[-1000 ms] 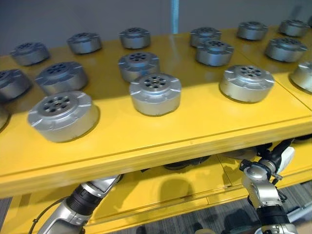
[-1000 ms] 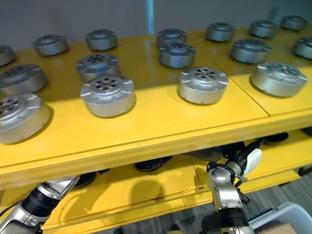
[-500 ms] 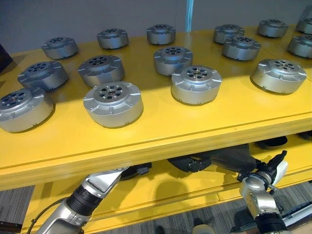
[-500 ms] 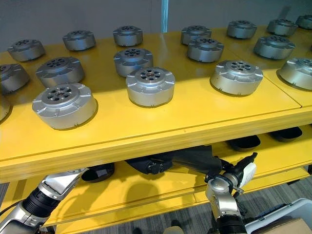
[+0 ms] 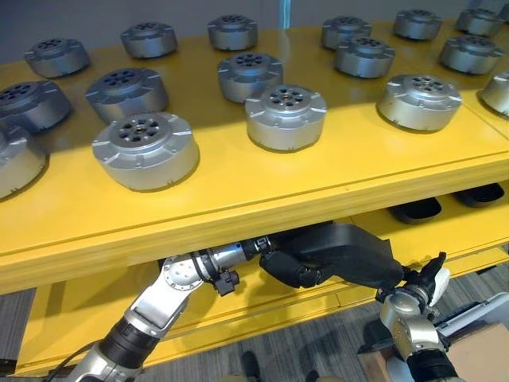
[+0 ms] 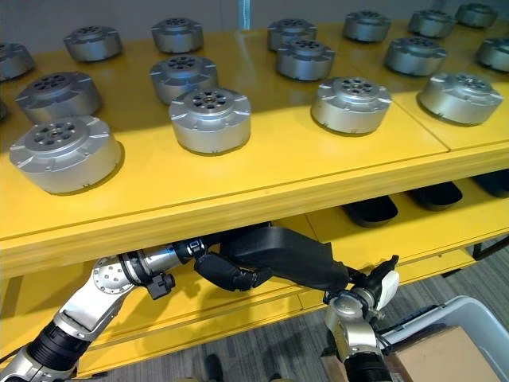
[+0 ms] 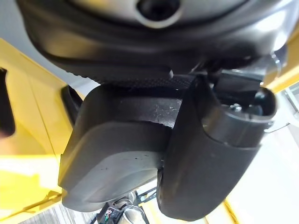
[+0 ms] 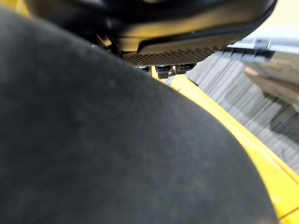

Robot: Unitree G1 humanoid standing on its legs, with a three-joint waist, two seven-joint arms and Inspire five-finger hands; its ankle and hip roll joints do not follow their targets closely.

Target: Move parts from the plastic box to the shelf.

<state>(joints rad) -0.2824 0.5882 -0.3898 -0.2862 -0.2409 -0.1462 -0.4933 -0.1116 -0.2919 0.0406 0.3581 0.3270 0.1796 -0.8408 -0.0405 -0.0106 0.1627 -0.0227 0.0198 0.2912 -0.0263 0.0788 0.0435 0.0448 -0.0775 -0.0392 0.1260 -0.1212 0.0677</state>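
Note:
A long black moulded part [image 5: 350, 251] hangs just under the top board of the yellow shelf [image 5: 262, 211], above the lower board [image 6: 262, 306]. My left hand [image 5: 296, 269] comes in from the left and is curled round the part's near edge; in the left wrist view its thumb [image 7: 210, 154] lies across the part [image 7: 112, 158]. My right hand [image 5: 413, 298], with a white thumb cover [image 5: 437, 278], is against the part's right end. In the right wrist view the part [image 8: 117, 140] is pressed close to that hand.
Several silver round parts [image 5: 286, 117] stand in rows on the top board. Other black parts [image 5: 417, 209] lie on the lower board at the right. A pale plastic box [image 6: 469, 326] with cardboard in it [image 6: 433, 358] stands on the grey carpet at lower right.
The camera has swung. The black part and my left hand, mostly hidden beneath the top board a second ago, now show partly below its front edge. My right hand sits lower.

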